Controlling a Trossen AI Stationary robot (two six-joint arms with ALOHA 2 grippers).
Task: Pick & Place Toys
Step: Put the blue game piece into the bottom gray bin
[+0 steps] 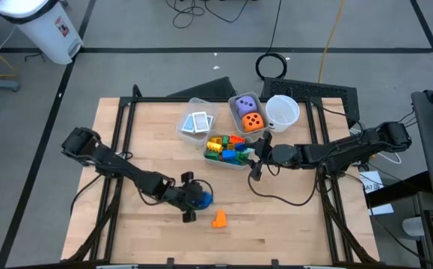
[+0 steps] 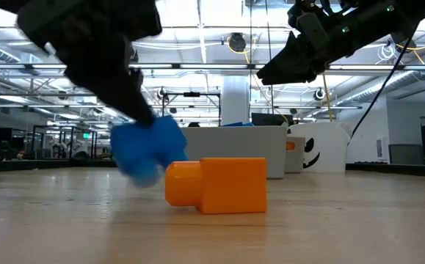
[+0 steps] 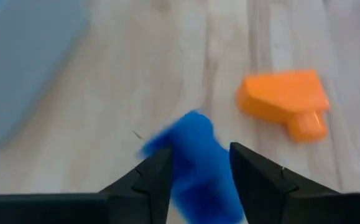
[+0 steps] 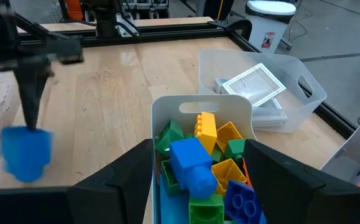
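Note:
My left gripper is at the table's near middle, shut on a blue block. An orange block lies on its side on the table just to the near right of it, its stud pointing sideways. My right gripper stands open in the air over the right end of a clear bin filled with blue, green, yellow and orange blocks; nothing is between its fingers. My left gripper pinches the blue block's two opposite sides between its two fingers. The fingers slant down from the table's left. The block sticks out beyond the fingertips and seems lifted a little clear of the table.
Behind the blocks bin stand a clear bin with white patterned cards, a clear bin with a purple and an orange die, and a white cup. Bare wood lies around the orange block.

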